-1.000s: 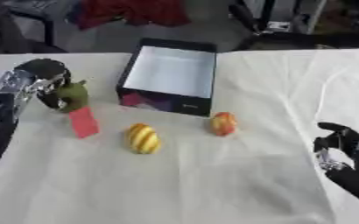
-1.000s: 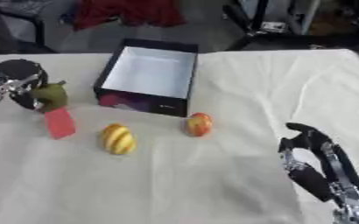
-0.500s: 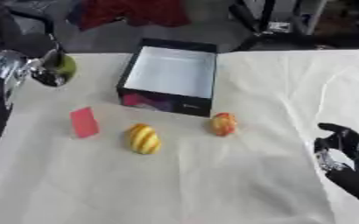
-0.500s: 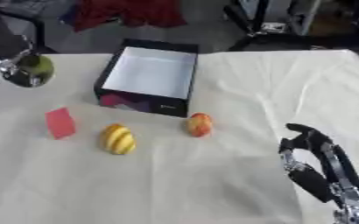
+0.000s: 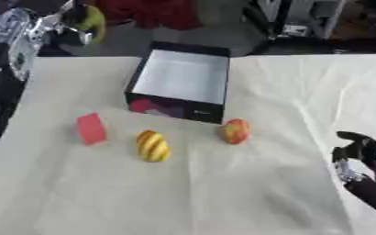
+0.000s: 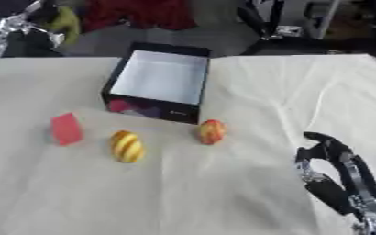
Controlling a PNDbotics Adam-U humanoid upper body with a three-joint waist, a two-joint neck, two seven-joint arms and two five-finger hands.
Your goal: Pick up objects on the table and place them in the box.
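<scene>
Up and to the left of the box (image 5: 181, 81), well clear of the table, we see the left hand (image 5: 59, 24) raised with its fingers curled round a yellow-green object (image 5: 90, 19); we can make out only its colour and its rounded shape. The arm behind that hand runs down the left edge of the view, black with silver parts.

The box is black outside and white inside, open at the top, and nothing lies in it. It sits on the cream cloth (image 5: 223, 183) that covers the table, askew to the table's edge, with a coloured patch on the near wall.

Just in front of the box's near right corner lies a red-and-yellow fruit (image 5: 235, 131), close to the box's wall; we cannot tell whether it touches it. In front of the box's near left corner, a little further out, lies a yellow striped fruit (image 5: 152, 146), apart from the wall. To the left of that striped fruit, and in front of the box and to its left, a red block (image 5: 91, 128) stands on the cloth, apart from both fruits.

Far to the right of the box and nearer to us, by the lower right corner of the view, the right hand (image 6: 329, 158) rests over the cloth with its fingers relaxed and slightly bent, holding nothing.
</scene>
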